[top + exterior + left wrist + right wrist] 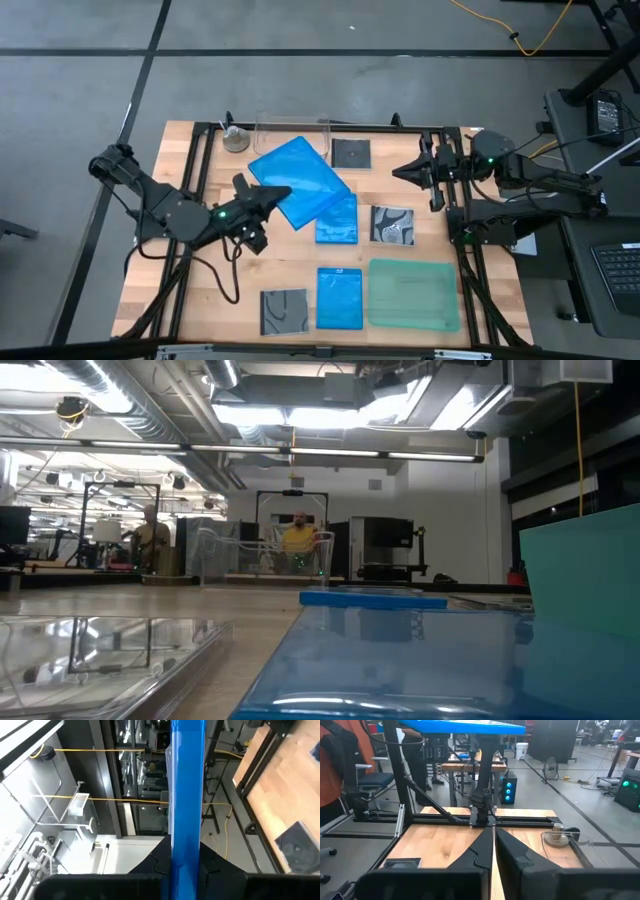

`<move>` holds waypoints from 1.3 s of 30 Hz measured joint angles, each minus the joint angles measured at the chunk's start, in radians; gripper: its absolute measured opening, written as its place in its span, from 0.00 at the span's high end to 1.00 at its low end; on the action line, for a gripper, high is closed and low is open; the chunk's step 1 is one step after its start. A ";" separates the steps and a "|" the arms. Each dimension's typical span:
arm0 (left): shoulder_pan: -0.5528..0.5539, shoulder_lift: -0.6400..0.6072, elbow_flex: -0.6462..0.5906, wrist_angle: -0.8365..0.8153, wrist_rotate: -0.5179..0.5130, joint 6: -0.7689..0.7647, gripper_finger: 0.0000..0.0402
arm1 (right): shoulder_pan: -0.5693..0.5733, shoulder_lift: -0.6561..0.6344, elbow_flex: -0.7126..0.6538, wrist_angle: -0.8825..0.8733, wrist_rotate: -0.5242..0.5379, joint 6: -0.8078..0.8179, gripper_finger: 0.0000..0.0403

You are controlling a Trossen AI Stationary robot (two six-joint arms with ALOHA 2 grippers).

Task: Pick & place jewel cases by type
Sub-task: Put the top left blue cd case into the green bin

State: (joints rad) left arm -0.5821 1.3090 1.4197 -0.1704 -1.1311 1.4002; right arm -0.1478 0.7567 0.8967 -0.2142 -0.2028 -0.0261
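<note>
Left gripper point(262, 203) jaws clamp blue jewel case point(298, 181) at its 8 o'clock edge; light, stiff, slippery. Right gripper point(408, 171) jaws closed, empty.

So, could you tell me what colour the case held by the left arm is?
Bright blue; high view.

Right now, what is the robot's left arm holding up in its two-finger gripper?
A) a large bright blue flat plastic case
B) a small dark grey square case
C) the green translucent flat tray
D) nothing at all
A: the left gripper is clamped on the edge of the large bright blue flat plastic case, lifted above the wooden table; its wrist view shows the blue case edge-on between the fingers.
</note>
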 joint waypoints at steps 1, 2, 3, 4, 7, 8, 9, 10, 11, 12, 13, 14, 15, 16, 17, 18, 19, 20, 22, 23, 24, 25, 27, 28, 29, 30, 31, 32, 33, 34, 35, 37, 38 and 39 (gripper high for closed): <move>0.001 0.002 0.000 0.012 0.000 -0.013 0.95 | 0.000 0.000 0.000 0.000 0.000 -0.001 0.93; 0.001 0.004 -0.001 0.029 0.000 -0.032 0.95 | 0.000 0.000 0.000 0.000 0.000 -0.003 0.93; 0.001 0.004 -0.001 0.043 0.002 -0.055 0.95 | 0.000 0.000 0.000 0.000 0.000 -0.005 0.93; 0.002 0.004 -0.001 0.049 0.005 -0.081 0.95 | 0.000 0.000 0.000 0.000 0.000 -0.005 0.93; 0.015 0.003 -0.001 0.049 0.006 -0.176 0.95 | 0.000 0.000 0.000 0.000 0.000 -0.005 0.93; 0.021 0.003 -0.001 0.048 0.005 -0.225 0.95 | 0.000 0.000 0.000 0.000 0.000 -0.005 0.93; 0.027 0.003 -0.001 0.048 0.005 -0.290 0.95 | 0.000 0.000 0.000 0.000 0.000 -0.006 0.93; 0.036 0.003 -0.001 0.048 0.005 -0.360 0.95 | 0.000 0.000 0.000 0.000 0.000 -0.006 0.93; 0.047 0.003 -0.001 0.048 0.009 -0.439 0.95 | 0.000 0.000 0.000 0.000 0.000 -0.006 0.93; 0.058 0.003 -0.001 0.041 0.021 -0.528 0.95 | 0.000 0.000 0.000 0.000 0.000 -0.007 0.93; 0.070 0.003 -0.001 0.033 0.036 -0.613 0.95 | 0.000 0.000 0.000 0.000 0.000 -0.008 0.93; 0.082 0.003 -0.001 0.021 0.050 -0.700 0.95 | 0.000 0.000 0.000 0.000 0.000 -0.008 0.93; 0.094 0.003 -0.001 0.008 0.070 -0.791 0.95 | 0.000 0.000 0.000 0.000 0.000 -0.008 0.93; 0.106 0.003 -0.001 -0.006 0.091 -0.876 0.95 | 0.000 0.000 0.000 0.000 0.000 -0.009 0.93; 0.118 0.003 -0.001 -0.021 0.110 -0.954 0.95 | 0.000 0.000 0.000 0.000 0.000 -0.011 0.93; 0.128 0.003 -0.001 -0.039 0.128 -1.031 0.95 | 0.000 0.000 0.000 0.000 0.000 -0.017 0.93; 0.139 0.003 -0.001 -0.058 0.150 -1.110 0.95 | 0.000 0.000 0.000 0.000 0.000 -0.028 0.93; 0.148 0.003 -0.001 -0.077 0.169 -1.182 0.95 | 0.000 0.000 0.000 0.000 0.000 -0.034 0.93; 0.166 0.003 -0.001 -0.114 0.215 -1.323 0.95 | 0.000 0.000 0.000 0.000 0.000 -0.037 0.93; 0.174 0.003 -0.001 -0.131 0.236 -1.392 0.95 | 0.000 0.000 0.000 0.000 0.000 -0.038 0.93; 0.181 0.003 -0.001 -0.145 0.255 -1.459 0.95 | 0.000 0.000 0.000 0.000 0.000 -0.039 0.93; 0.187 0.003 -0.001 -0.154 0.276 -1.521 0.95 | 0.000 0.000 0.000 0.000 0.000 -0.040 0.93; 0.201 0.003 -0.001 -0.168 0.317 -1.653 0.95 | 0.000 0.000 0.000 0.000 0.000 -0.056 0.93; 0.207 0.003 -0.001 -0.171 0.333 -1.722 0.95 | 0.000 0.000 0.000 0.000 0.000 -0.060 0.93; 0.215 0.003 -0.002 -0.171 0.351 -1.791 0.95 | 0.000 0.000 0.000 0.000 0.000 -0.061 0.93; 0.222 0.003 -0.002 -0.170 0.372 -1.862 0.95 | 0.000 0.000 0.000 0.000 0.000 -0.061 0.93; 0.229 0.003 -0.002 -0.170 0.388 -1.939 0.95 | 0.000 0.000 0.000 0.000 0.000 -0.061 0.93; 0.236 0.003 -0.002 -0.170 0.404 -2.011 0.95 | 0.000 0.000 0.000 0.000 0.000 -0.061 0.93; 0.242 0.003 -0.002 -0.169 0.420 -2.077 0.95 | 0.000 0.000 0.000 0.000 0.000 -0.061 0.93; 0.247 0.003 -0.002 -0.159 0.433 -2.132 0.95 | 0.000 0.000 0.000 0.000 0.000 -0.061 0.93; 0.252 0.003 -0.002 -0.138 0.443 -2.172 0.95 | 0.000 0.000 0.000 0.000 0.000 -0.061 0.93; 0.253 0.003 -0.002 -0.081 0.447 -2.214 0.95 | 0.000 0.000 0.000 0.000 0.000 -0.061 0.93; 0.253 0.003 -0.002 -0.045 0.448 -2.217 0.95 | 0.000 0.000 0.000 0.000 0.000 -0.062 0.93; 0.253 0.003 -0.002 -0.011 0.451 -2.210 0.95 | 0.000 0.000 0.000 -0.001 0.000 -0.063 0.93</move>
State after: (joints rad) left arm -0.3294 1.3121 1.4178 -0.1813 -0.6797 -0.8098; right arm -0.1474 0.7567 0.8967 -0.2148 -0.2028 -0.0887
